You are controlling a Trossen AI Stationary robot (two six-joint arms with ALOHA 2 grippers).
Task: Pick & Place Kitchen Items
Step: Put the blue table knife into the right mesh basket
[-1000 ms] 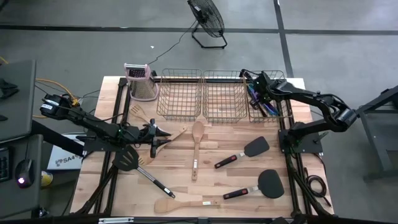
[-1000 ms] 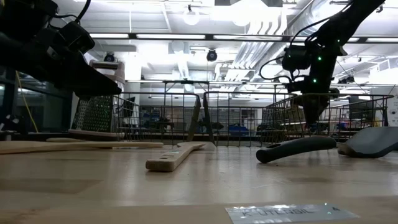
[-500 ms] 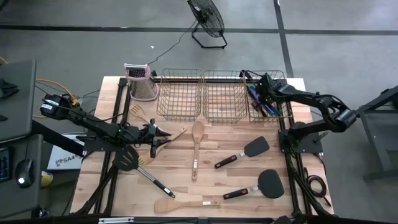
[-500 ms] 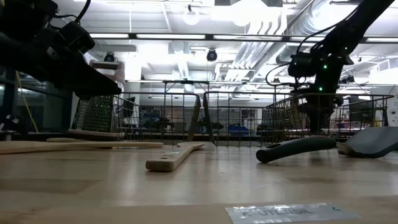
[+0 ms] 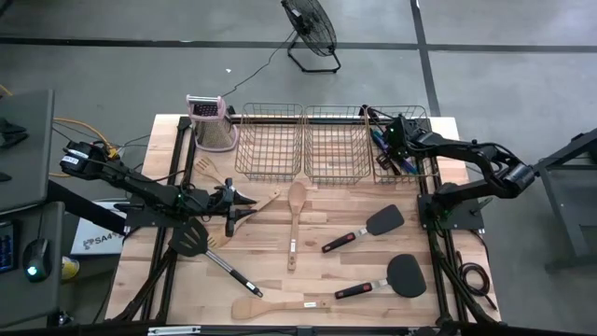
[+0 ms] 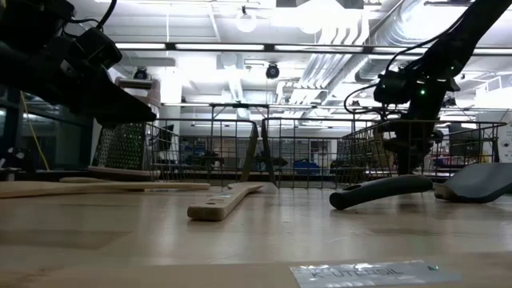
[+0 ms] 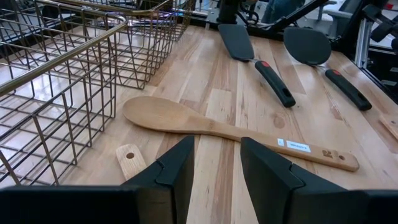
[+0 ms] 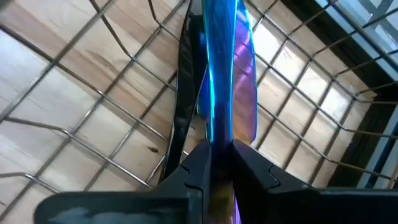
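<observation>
Right wrist view: the right gripper is pinched on 1 slim iridescent blue-purple piece of cutlery, its thin edge caught between the 2 dark fingers, inside the right-hand wire mesh basket. The high view places that gripper over the same basket, with more blue-purple pieces lying in it.

Handling, judged: thin polished metal, light, stiff, likely slippery; the narrow edge-on pinch may let it pivot. A hold across the flat of the handle near mid-length would sit steadier.

Left gripper: low over the table beside the long light wooden spoon, fingers parted, nothing between them.

Still on the table:
- 1 long light wooden spoon, just beside the middle wire mesh basket; light, rigid, grippy; take at the narrow handle.
- 2 black spatulas with black-red handles; light, blades probably flexible; take at the handle.
- 1 black slotted spatula; same advice.
- 1 light wooden spatula near the front edge; flat, so a low pinch on its handle edges.

Not for sorting: metal box grater with pink top.
</observation>
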